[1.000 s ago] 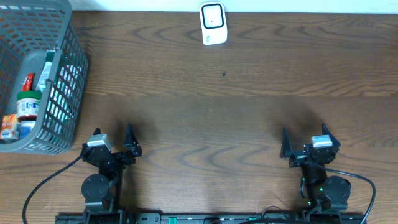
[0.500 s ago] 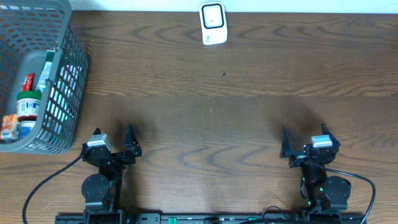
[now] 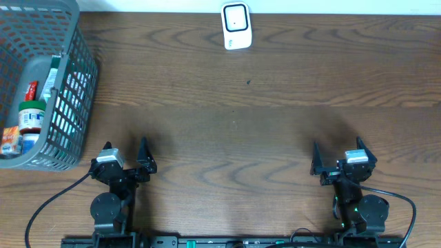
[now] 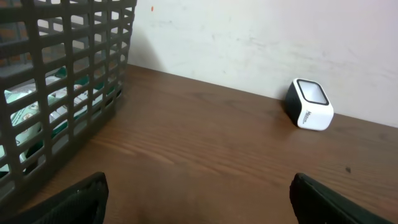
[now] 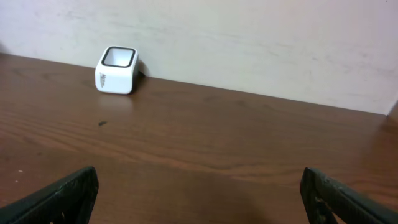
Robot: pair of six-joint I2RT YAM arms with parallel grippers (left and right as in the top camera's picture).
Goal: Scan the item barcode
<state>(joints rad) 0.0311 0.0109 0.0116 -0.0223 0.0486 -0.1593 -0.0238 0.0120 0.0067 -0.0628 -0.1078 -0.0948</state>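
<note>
Left gripper [image 3: 125, 150]: lower left of the overhead frame, near the bottom edge; jaws spread wide, nothing between them, touching no object.
Left fingertips [image 4: 81, 199]: dark, in the two bottom corners of the left wrist view, bare wood between.
Right gripper [image 3: 337, 155]: lower right of the overhead frame; jaws wide apart, empty.
Right fingertips [image 5: 62, 193]: dark, low in both corners of the right wrist view, only tabletop between.
Scanner [image 3: 236, 26]: small white block with a dark-rimmed window, top centre of the overhead frame, at the table's far edge by the pale wall [image 4: 249, 37]; well apart from both grippers; right of centre in the left wrist view, upper left in the right wrist view.
Basket [image 3: 74, 103]: grey plastic lattice, upper left of the overhead frame, cut off by the left and top edges; near the left gripper without touching, well apart from the scanner.
Basket contents: jar [image 3: 30, 114] with a green lid, low in the basket; red packet [image 3: 32, 89] just above it in the frame; orange packet [image 3: 9, 140] at the left edge, just below; green-and-white package [image 3: 52, 77] beside the right wall.
Barcode: too small to tell on any of these.
Table [image 3: 241, 124]: dark brown wood grain, filling most of the overhead frame.
Cable [image 3: 52, 203]: black, curving along the bottom left.
</note>
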